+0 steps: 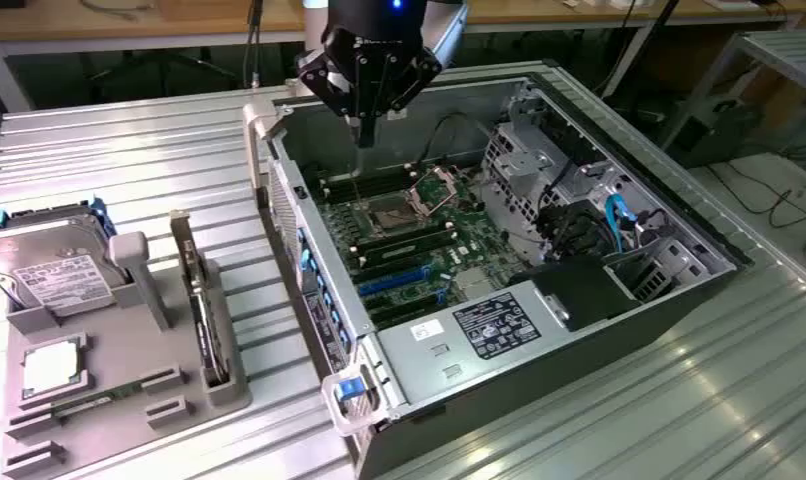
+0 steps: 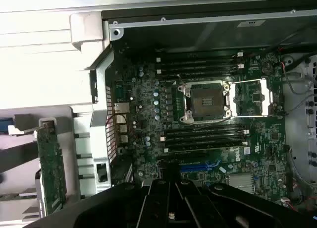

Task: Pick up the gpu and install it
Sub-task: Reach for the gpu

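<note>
We see the claw hanging above the far part of the open computer case. Its fingers are clenched together and point straight down, and nothing is between them. The case lies on its side on the ribbed metal surface, so the motherboard faces up. Below the claw, a little nearer to us, is the processor socket, which has its metal frame lifted open. In the wrist view the same socket sits in the middle of the board, with dark memory slots on both sides of it. The gpu is not in the case. It stands on its edge in a slot of the gray holder, at the exterior view's left, well apart from the claw, and its silver bracket is at the far end. In the wrist view we see the gpu as a narrow green card just outside the case wall. In the same holder, further to the exterior view's left, the hard drive with a white label leans in its own place. Blue expansion slots show on the near part of the motherboard.
</note>
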You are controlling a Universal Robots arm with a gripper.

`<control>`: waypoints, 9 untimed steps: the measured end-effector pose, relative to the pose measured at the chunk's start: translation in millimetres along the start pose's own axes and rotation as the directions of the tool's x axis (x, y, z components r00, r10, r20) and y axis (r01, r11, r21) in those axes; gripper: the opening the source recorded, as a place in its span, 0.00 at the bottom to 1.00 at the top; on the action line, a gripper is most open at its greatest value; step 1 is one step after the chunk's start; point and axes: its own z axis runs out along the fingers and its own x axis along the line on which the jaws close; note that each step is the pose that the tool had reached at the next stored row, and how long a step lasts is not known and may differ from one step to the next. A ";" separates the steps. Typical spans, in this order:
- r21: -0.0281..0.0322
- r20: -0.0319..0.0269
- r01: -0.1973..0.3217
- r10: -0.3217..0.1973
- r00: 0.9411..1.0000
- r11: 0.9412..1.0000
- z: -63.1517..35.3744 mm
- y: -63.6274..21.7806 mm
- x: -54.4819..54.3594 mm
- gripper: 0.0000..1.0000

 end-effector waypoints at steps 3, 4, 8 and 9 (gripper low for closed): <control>0.000 0.000 0.001 -0.001 1.000 1.000 -0.2 -0.7 7.6 0.11; 0.000 0.000 0.001 -0.001 1.000 1.000 -0.3 -0.8 8.9 0.11; 0.000 0.000 0.001 -0.001 1.000 1.000 -0.3 -1.1 12.2 0.11; 0.000 0.000 0.001 -0.001 1.000 1.000 -0.4 -1.2 13.0 0.11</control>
